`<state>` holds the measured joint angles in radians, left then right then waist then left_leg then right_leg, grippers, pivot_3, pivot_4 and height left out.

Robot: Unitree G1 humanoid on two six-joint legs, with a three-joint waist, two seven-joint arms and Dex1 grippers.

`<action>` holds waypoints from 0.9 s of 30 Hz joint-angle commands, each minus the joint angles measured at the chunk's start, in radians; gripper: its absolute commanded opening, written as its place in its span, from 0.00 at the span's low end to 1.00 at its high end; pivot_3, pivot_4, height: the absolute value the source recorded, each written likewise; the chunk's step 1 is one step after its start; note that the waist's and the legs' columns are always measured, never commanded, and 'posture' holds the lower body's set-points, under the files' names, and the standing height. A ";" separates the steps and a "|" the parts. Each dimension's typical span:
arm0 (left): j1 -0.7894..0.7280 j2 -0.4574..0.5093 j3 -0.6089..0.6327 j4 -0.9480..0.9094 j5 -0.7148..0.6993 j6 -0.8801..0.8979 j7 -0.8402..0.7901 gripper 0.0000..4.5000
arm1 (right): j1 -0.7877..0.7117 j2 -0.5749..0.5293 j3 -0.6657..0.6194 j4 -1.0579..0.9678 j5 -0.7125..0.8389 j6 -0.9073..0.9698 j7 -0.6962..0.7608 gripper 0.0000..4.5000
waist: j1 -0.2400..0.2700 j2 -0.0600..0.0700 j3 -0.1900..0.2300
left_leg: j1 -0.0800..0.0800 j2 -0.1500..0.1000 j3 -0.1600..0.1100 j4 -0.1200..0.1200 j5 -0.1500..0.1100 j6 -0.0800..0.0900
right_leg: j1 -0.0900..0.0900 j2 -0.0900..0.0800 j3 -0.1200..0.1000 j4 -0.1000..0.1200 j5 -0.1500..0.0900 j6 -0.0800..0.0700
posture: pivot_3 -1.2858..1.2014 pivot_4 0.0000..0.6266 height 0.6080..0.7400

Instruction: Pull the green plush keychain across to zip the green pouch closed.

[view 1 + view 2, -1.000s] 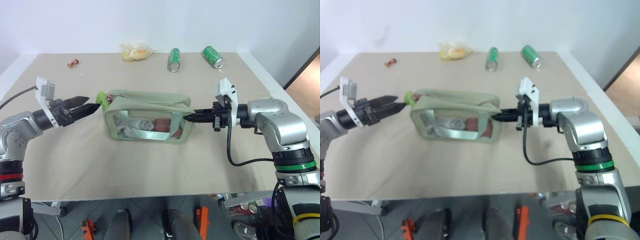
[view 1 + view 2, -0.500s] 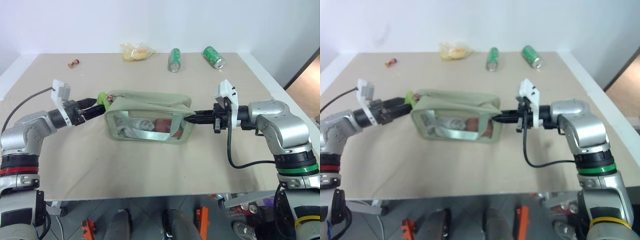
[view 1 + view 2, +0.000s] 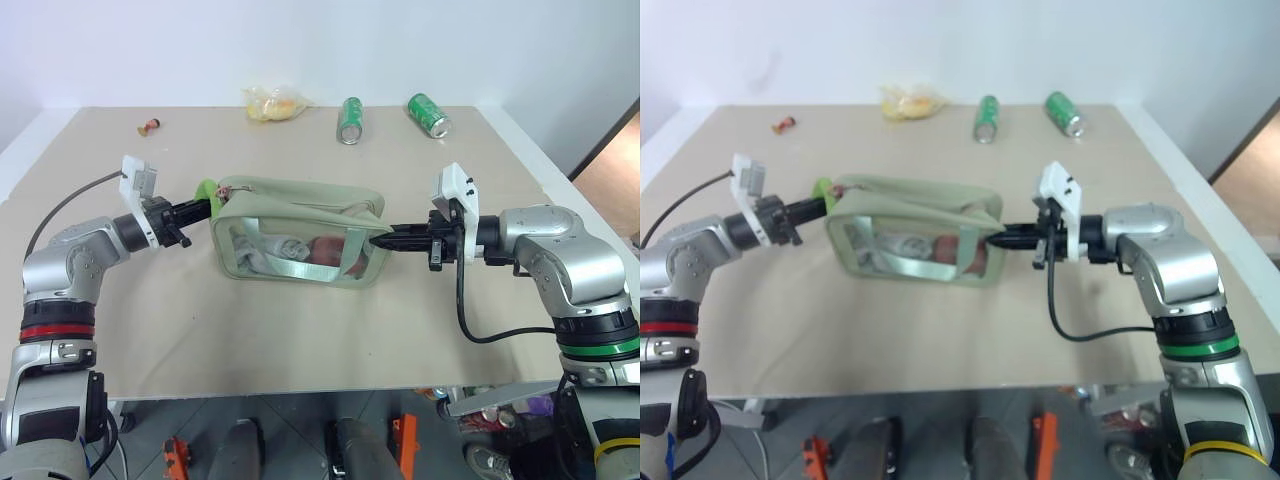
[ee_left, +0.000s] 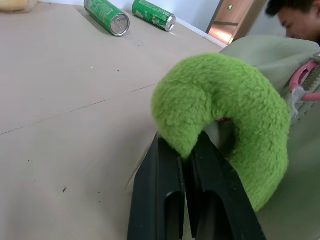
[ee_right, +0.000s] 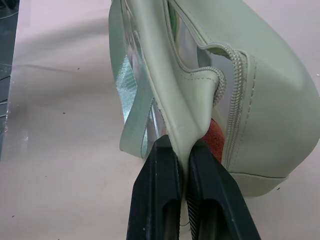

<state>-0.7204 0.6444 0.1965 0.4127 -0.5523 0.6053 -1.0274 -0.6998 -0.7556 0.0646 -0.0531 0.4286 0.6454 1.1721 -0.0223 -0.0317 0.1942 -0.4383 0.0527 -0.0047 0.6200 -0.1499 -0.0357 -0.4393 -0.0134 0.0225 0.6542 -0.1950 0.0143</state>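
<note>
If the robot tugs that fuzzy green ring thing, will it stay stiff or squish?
The lime-green fuzzy plush ring will probably squish: it already looks pinched where the left gripper is shut on it. It looks light, and its fuzz should resist slipping. The pale green fabric pouch might sag too.

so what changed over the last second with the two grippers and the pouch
The left gripper moved in toward the green pouch and shut on the green plush keychain. The right gripper stayed clamped on the pouch's far end; the pouch has not moved.
</note>
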 commanded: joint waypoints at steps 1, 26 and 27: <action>-0.027 -0.002 0.024 -0.034 -0.013 -0.018 0.002 0.00 | 0.009 -0.008 -0.009 -0.025 0.009 0.004 -0.003 0.00 | 0.000 0.000 0.000 | 0.000 0.000 0.000 0.000 0.000 0.000 | 0.000 0.000 0.000 0.000 0.000 0.000 | 0.52 0.24 1.00; -0.388 -0.158 -0.227 -0.007 0.206 -0.271 -0.023 0.00 | 0.009 -0.015 -0.015 -0.034 0.007 0.008 -0.024 0.00 | 0.001 0.000 0.000 | -0.001 -0.001 0.000 0.002 0.000 0.000 | 0.001 0.000 0.002 -0.001 0.001 0.002 | 0.52 0.24 1.00; -0.391 -0.173 -0.242 -0.008 0.217 -0.280 -0.025 0.00 | 0.012 -0.016 -0.016 -0.038 0.009 0.009 -0.025 0.00 | 0.000 0.000 0.000 | -0.001 -0.001 0.001 0.002 0.000 0.000 | 0.001 0.000 0.002 -0.001 0.001 0.002 | 0.52 0.24 1.00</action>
<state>-1.0729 0.4741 -0.0367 0.4478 -0.3514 0.3570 -1.0409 -0.6936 -0.7596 0.0644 -0.0618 0.4295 0.6488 1.1507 -0.0224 -0.0321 0.1942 -0.4388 0.0519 -0.0041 0.6219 -0.1499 -0.0357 -0.4388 -0.0132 0.0246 0.6537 -0.1936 0.0163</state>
